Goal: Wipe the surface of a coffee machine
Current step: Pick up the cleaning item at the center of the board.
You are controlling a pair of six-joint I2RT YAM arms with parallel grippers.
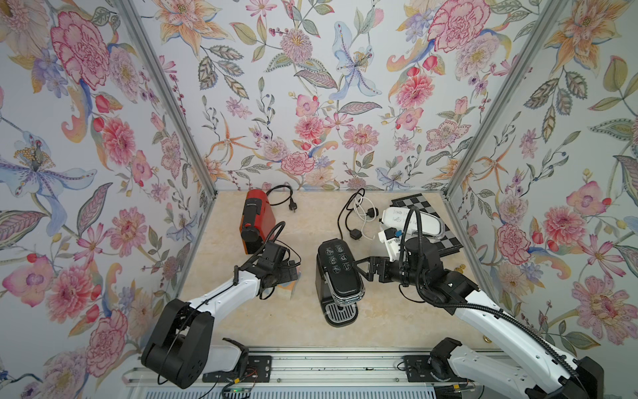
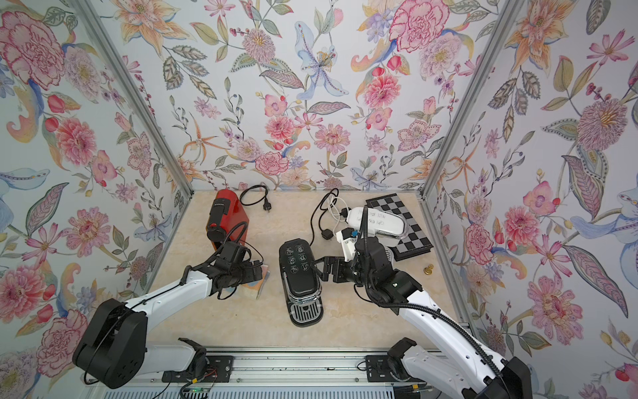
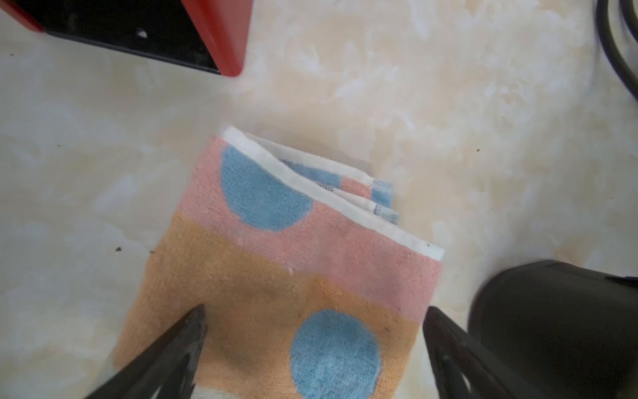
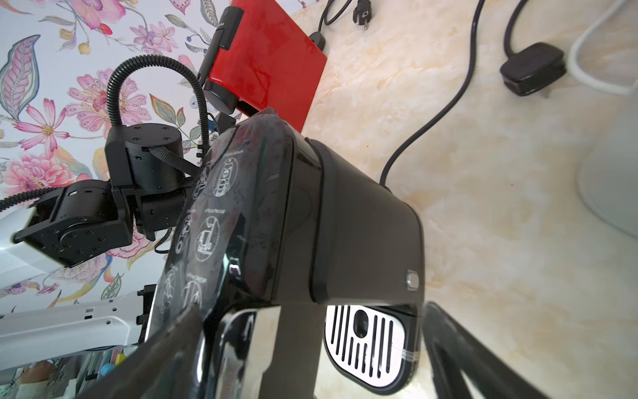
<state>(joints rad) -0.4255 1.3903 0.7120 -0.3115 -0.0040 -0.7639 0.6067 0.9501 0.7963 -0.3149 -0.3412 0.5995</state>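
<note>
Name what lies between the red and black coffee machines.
A folded dotted cloth, with the open left pincer over it; the left wrist view shows it.

Coffee machine (image 1: 340,273) sat mid-table (image 1: 276,328), drip tray toward the front edge. Cloth (image 3: 276,276) lay flat just left of it, left gripper (image 3: 316,311) above the cloth. Right gripper (image 1: 360,267) was just beside the machine's right side. Second machine (image 1: 257,221) stood back-left. Third machine (image 1: 411,221) sat back-right, partly over a chessboard (image 1: 448,238). Cords (image 1: 355,221) lay between those two.
</note>
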